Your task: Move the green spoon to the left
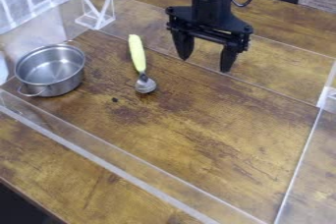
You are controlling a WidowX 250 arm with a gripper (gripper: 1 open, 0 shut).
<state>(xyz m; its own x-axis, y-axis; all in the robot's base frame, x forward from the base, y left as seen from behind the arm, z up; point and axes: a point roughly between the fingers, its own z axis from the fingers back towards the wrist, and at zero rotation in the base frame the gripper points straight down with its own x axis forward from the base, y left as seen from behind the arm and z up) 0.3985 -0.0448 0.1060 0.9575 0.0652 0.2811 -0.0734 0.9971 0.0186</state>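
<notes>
The green spoon (138, 60) lies flat on the wooden table, its yellow-green handle pointing away and its round grey bowl end nearer the camera. My black gripper (207, 58) hangs to the right of the spoon, pointing steeply down. It is open, with nothing between its fingers (227, 61). A clear gap separates the gripper from the spoon.
A shiny steel bowl (50, 68) sits at the left. Clear acrylic walls (132, 174) fence the work area in front and at the right. A clear plastic stand (93, 12) rests at the back left.
</notes>
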